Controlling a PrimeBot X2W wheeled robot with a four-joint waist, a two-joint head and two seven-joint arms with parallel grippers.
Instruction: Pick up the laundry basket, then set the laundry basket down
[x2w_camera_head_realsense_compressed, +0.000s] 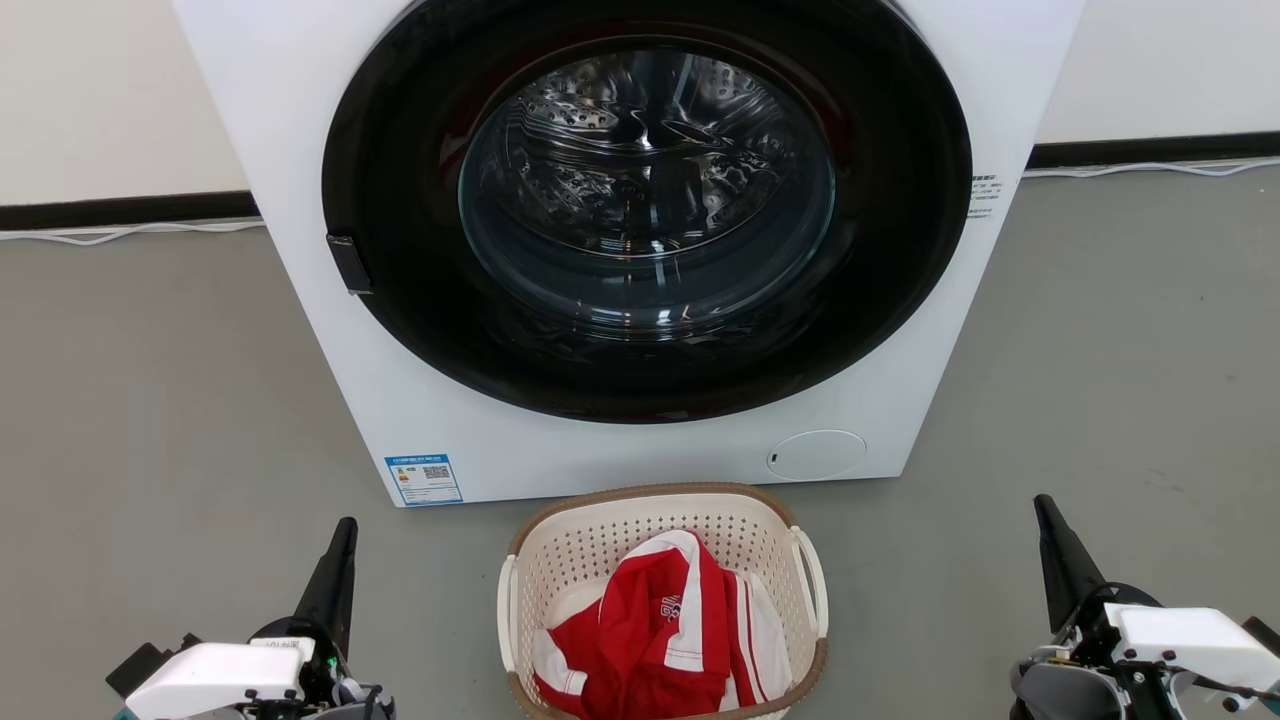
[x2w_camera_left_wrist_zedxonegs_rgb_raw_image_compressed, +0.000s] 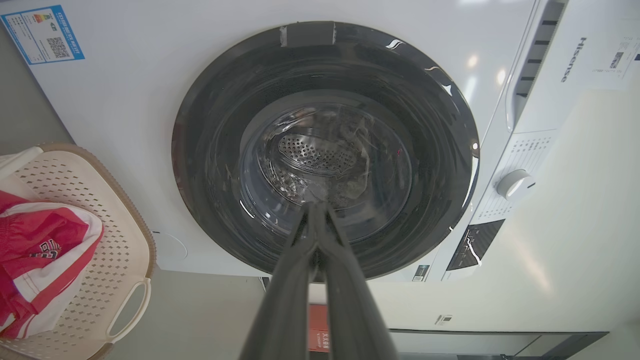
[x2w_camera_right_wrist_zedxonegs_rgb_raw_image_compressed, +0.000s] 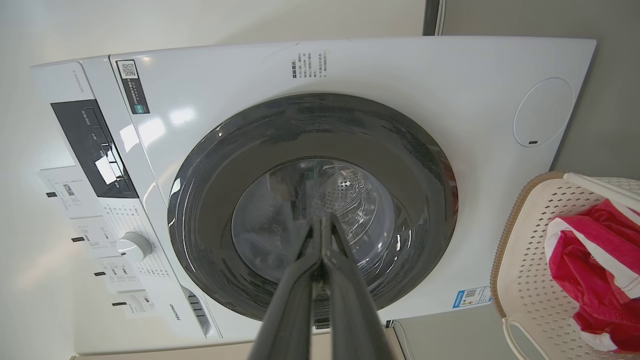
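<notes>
laundry basket (x2w_camera_head_realsense_compressed: 590, 545) left on floor (x2w_camera_head_realsense_compressed: 150, 400), 6 o'clock | left tool (x2w_camera_head_realsense_compressed: 343, 540) and right tool (x2w_camera_head_realsense_compressed: 1048, 518) closed, empty, staged at 8 and 4 for handles

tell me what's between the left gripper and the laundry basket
Bare grey floor lies between the left gripper and the laundry basket, as the head view shows.
</notes>
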